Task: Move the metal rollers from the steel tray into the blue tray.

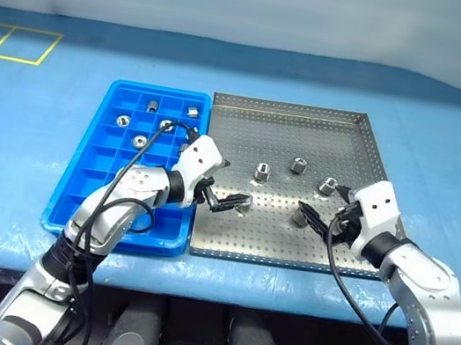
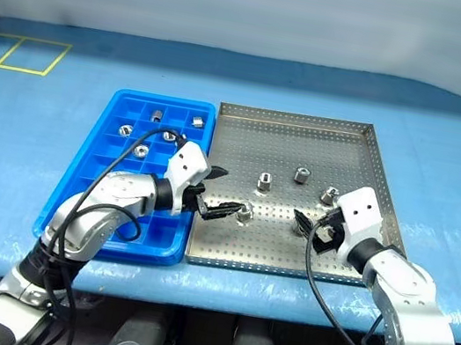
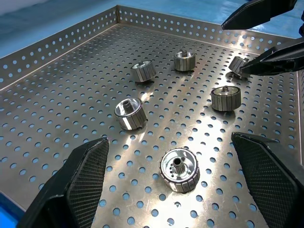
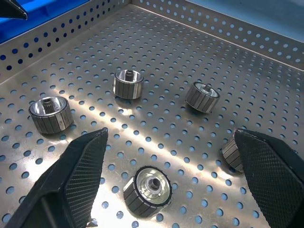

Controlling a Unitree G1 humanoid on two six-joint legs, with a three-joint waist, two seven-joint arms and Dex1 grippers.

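1. Left eye view: a blue table cover (image 1: pixel 444 175) spreads under everything, with yellow tape lines (image 1: pixel 12 43) at its 10 o'clock corner.
2. On it, the steel tray (image 1: pixel 293 121) lies at the centre and to the 3 o'clock side, its perforated floor mostly bare.
3. Touching the steel tray's 9 o'clock edge is the blue tray (image 1: pixel 104 128), narrower, with a grid of small compartments.
4. Over the steel tray's 7 o'clock area hangs the left gripper (image 1: pixel 226 185), fingers spread wide and holding nothing; its arm and black cable (image 1: pixel 139 156) cross above the blue tray's near compartments and hide some of them.
5. Over the steel tray's 5 o'clock area hangs the right gripper (image 1: pixel 325 205), likewise spread wide and empty, its fingers pointing toward the tray's middle.
6. Six metal rollers (image 3: pixel 178 169) lie loose in the steel tray, well apart: one between the left gripper's fingers, one between the right gripper's fingers (image 4: pixel 147 186), one hidden by that gripper, three farther toward 12 o'clock (image 1: pixel 299 164).
7. Four or five more rollers (image 1: pixel 123 120) sit in separate compartments at the blue tray's 12 o'clock end; the cable there makes the exact count uncertain.
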